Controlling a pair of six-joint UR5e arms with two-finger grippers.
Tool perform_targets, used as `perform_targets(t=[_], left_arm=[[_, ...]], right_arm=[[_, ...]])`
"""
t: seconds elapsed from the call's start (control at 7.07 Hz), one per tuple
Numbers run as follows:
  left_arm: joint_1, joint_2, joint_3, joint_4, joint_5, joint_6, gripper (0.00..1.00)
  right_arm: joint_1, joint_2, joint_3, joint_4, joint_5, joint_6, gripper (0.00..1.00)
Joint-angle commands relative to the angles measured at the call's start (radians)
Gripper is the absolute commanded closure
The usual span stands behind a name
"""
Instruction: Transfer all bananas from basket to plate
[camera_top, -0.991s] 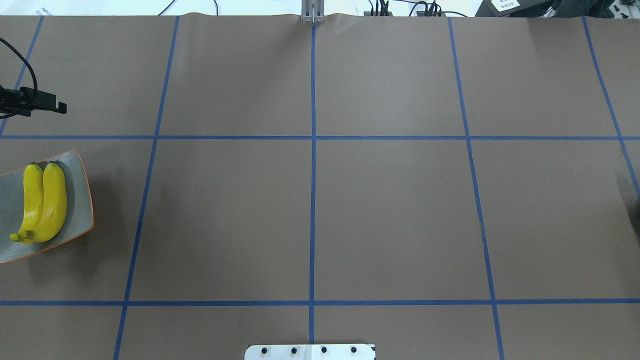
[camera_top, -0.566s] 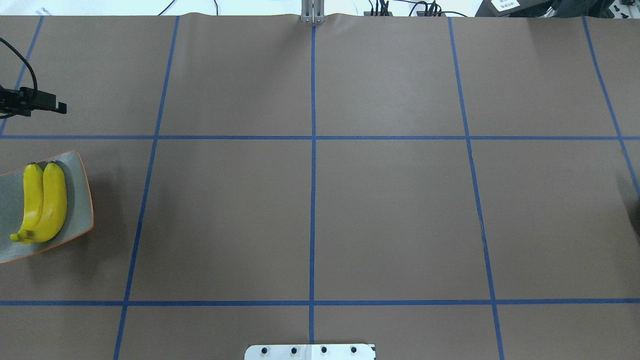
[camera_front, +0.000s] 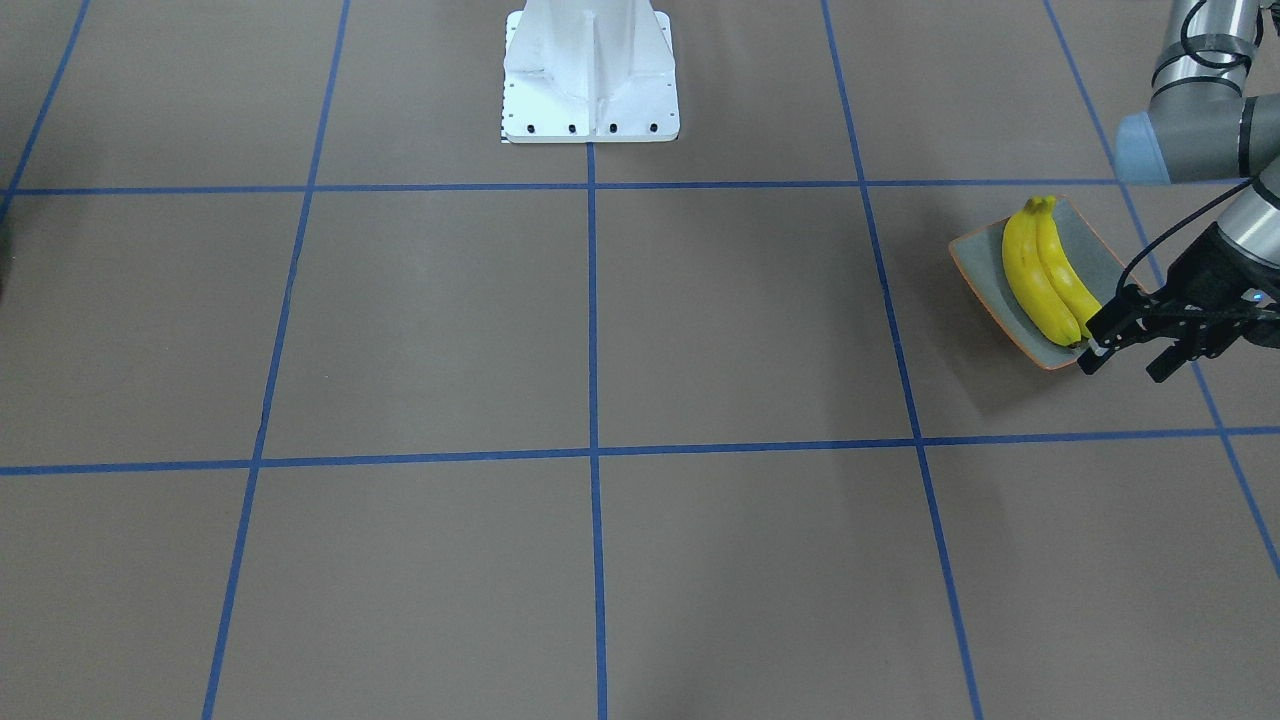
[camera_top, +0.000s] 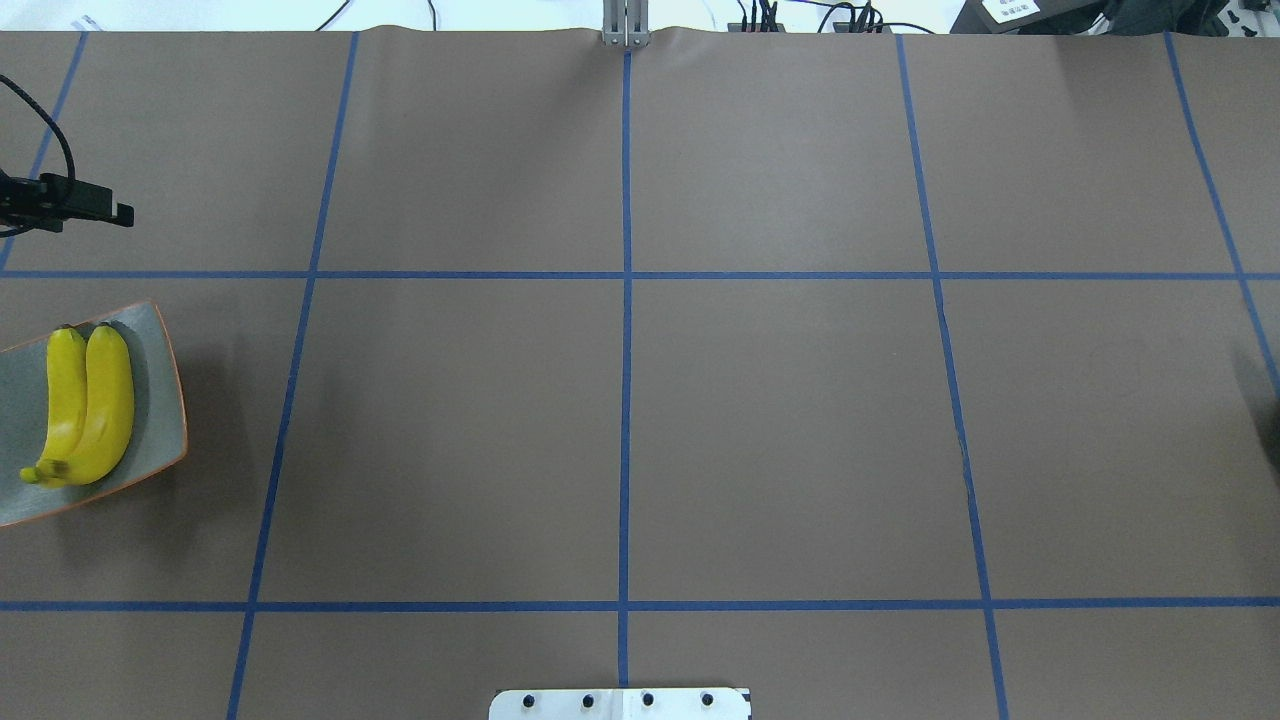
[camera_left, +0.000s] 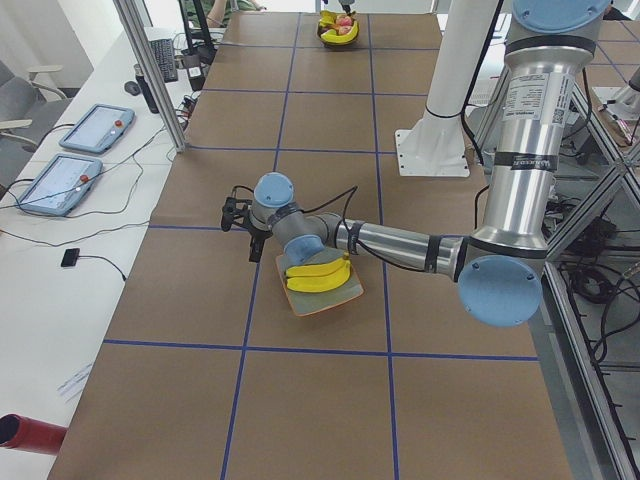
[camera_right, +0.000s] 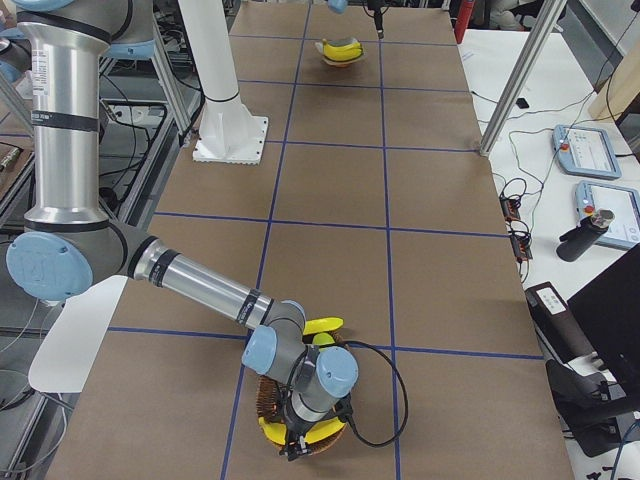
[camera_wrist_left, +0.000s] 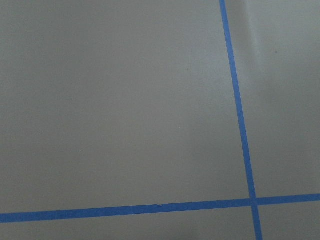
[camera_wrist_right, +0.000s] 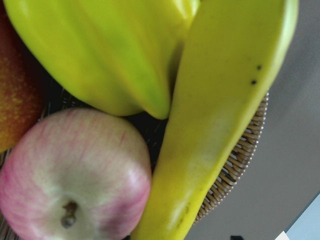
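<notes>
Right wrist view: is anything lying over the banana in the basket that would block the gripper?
Nothing visible does. The banana lies uncovered along the rim of the basket; the apple and a yellow-green fruit sit beside it, not over it.

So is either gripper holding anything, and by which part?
The left gripper is open and empty, beside the plate. The right gripper is low over the basket; whether it grips a banana cannot be told.
</notes>
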Motion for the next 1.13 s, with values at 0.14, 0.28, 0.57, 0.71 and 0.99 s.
perform_targets(t=[0.14,0.28,0.57,0.71,0.99], left_arm=[[0.000,0.000,0.000,-0.003,0.000,0.000,0.00],[0.000,0.000,0.000,-0.003,0.000,0.000,0.00],[0.000,0.000,-0.003,-0.003,0.000,0.000,0.00],[0.000,0.000,-0.003,-0.003,0.000,0.000,0.00],[0.000,0.000,-0.005,-0.003,0.000,-0.002,0.00]], right_arm=[[0.000,-0.003,-0.005,0.000,0.024,0.001,0.30],[0.000,-0.008,-0.005,0.000,0.037,0.000,0.31],[0.000,-0.010,-0.008,0.000,0.037,0.000,0.32],[0.000,-0.010,-0.017,0.000,0.038,-0.002,0.33],[0.000,-0.008,-0.016,0.002,0.035,-0.004,0.82]])
